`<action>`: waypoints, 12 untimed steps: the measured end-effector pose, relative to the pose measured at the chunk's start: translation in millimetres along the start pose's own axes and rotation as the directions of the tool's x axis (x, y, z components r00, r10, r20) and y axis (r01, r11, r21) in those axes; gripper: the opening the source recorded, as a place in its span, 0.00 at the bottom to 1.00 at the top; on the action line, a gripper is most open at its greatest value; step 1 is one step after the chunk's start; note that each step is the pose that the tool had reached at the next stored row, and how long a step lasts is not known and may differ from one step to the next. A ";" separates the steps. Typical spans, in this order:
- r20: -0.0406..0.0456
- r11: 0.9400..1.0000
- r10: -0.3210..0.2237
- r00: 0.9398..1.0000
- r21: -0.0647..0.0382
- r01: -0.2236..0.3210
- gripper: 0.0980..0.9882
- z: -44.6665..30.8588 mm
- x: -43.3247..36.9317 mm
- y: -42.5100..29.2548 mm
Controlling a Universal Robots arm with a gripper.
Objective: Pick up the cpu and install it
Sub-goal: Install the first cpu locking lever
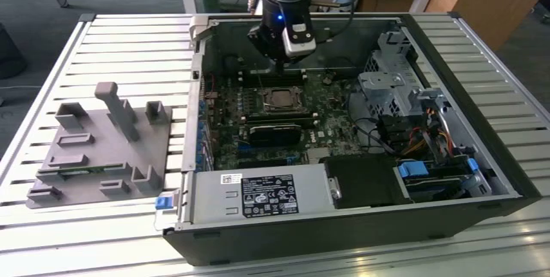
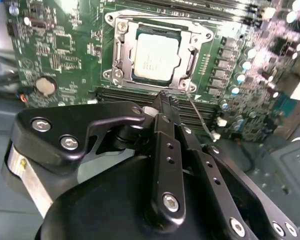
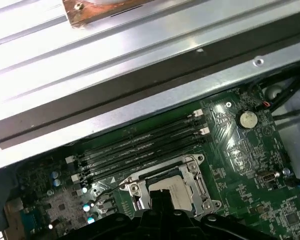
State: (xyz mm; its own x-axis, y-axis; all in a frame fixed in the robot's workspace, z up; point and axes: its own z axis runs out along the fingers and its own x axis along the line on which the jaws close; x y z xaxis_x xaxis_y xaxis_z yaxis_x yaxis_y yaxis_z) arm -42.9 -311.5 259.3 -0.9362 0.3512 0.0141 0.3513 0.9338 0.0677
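Seated flat in the socket frame (image 2: pixel 157 55) on the motherboard (image 2: pixel 60 55): the cpu (image 2: pixel 156 56) (silvery top up); hovering just beside it, apart from it, over the memory slots (image 2: pixel 140 95): the gripper (image 2: pixel 162 100), clenched on nothing.

One open computer case (image 1: pixel 447 180) holds one motherboard (image 1: pixel 228 113) carrying one cpu (image 2: pixel 156 56), eight memory slots (image 3: pixel 140 146) and one coin cell (image 3: pixel 247 119); one grey tray (image 1: pixel 86 161) lies beside it.
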 end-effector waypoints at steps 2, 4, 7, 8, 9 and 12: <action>-0.002 0.999 -0.036 0.999 0.000 0.036 0.01 0.1 0.0 0.0; -0.005 0.997 -0.072 0.997 0.001 0.072 0.01 0.2 0.0 0.0; -0.009 0.992 -0.127 0.992 0.001 0.127 0.01 0.5 0.0 0.0; -0.010 0.989 -0.145 0.989 0.001 0.145 0.01 0.6 0.0 0.0; -0.011 0.987 -0.162 0.987 0.001 0.162 0.01 0.7 0.0 0.0; -0.015 0.977 -0.215 0.976 0.001 0.215 0.01 1.0 0.0 -0.1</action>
State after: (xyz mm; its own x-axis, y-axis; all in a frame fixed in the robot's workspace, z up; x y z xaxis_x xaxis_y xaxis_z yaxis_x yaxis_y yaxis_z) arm -42.9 -311.5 258.4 -0.9899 0.1408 0.0140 0.1415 0.9876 0.0678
